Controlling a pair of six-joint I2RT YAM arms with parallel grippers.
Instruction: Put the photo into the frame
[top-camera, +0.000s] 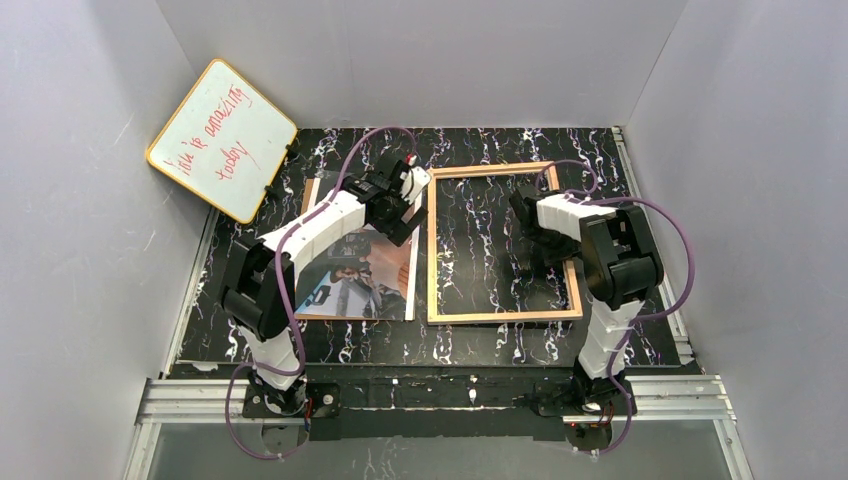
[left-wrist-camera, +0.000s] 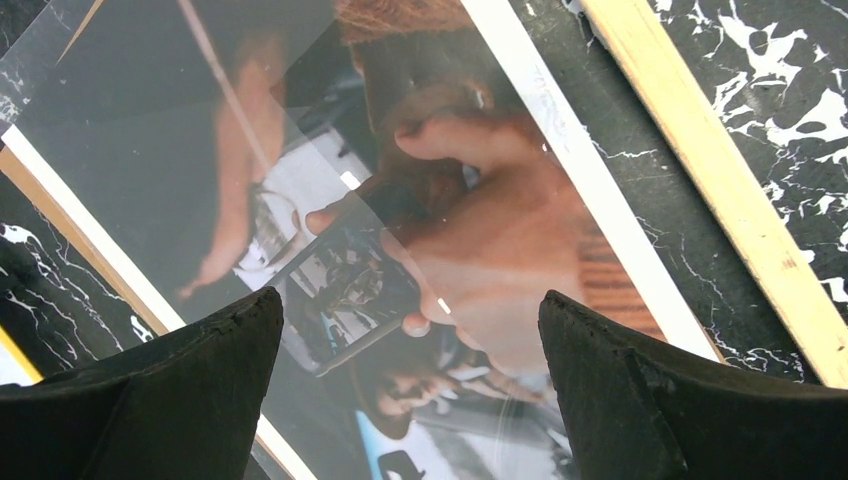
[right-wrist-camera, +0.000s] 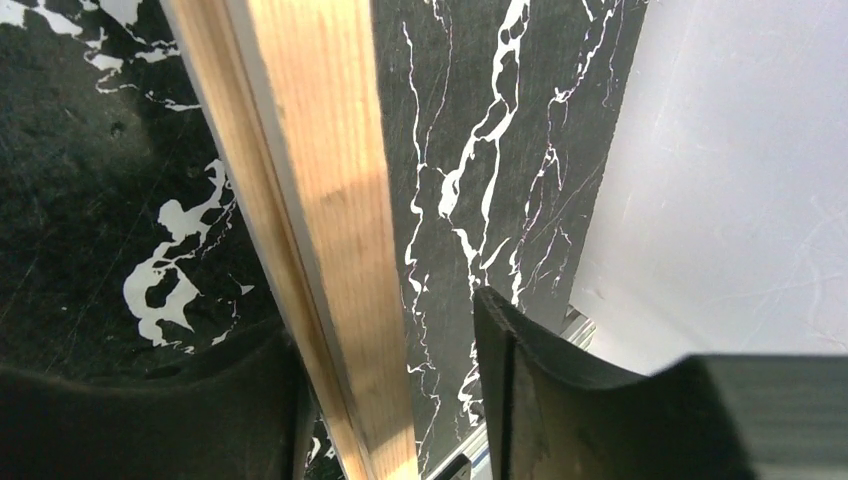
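Black left claw (left-wrist-camera: 410, 302) hung spread wide over the dark orange-toned paper photo (left-wrist-camera: 470, 230), left of centre; right claw (right-wrist-camera: 390, 330) loosely straddled the tan wooden rectangular frame's (right-wrist-camera: 330, 200) right rail. Pickup pending, needing a thin-edge pinch.

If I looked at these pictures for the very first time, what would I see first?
Probably the big frame, lying tan wood side up on the black marbled table, right of the middle, with the right end effector straddling one of its rails. Just left of it lies the colourful photo, picture up, under the open left end effector. A whiteboard with red writing leans in the far left corner.
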